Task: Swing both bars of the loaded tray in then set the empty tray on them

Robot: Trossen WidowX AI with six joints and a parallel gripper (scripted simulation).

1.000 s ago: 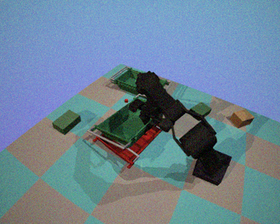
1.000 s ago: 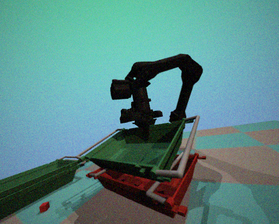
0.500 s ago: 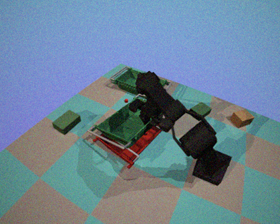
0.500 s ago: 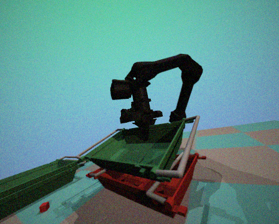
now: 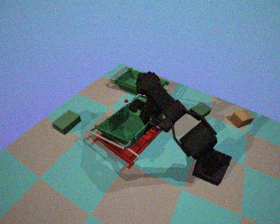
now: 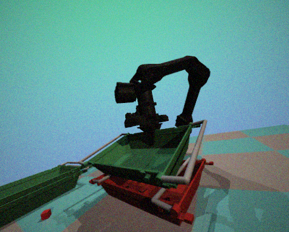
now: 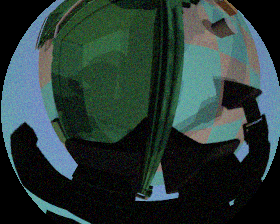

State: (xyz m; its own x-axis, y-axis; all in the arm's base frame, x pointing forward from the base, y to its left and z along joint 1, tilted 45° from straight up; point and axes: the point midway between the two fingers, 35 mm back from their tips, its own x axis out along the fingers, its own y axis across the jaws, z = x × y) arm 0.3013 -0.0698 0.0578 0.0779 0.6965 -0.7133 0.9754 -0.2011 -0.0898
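Note:
The red loaded tray stands on the table. A pale wire bar lies at its near end. My gripper is shut on the side wall of the empty green tray. It holds that tray right over the red tray, tilted, with its left side lower. The green tray's own bars stick out past its ends. I cannot tell whether the green tray touches the red tray's bars.
Another green tray lies at the back. A small red block lies loose on the table. Two green blocks and an orange block lie around. The arm's base stands to the right.

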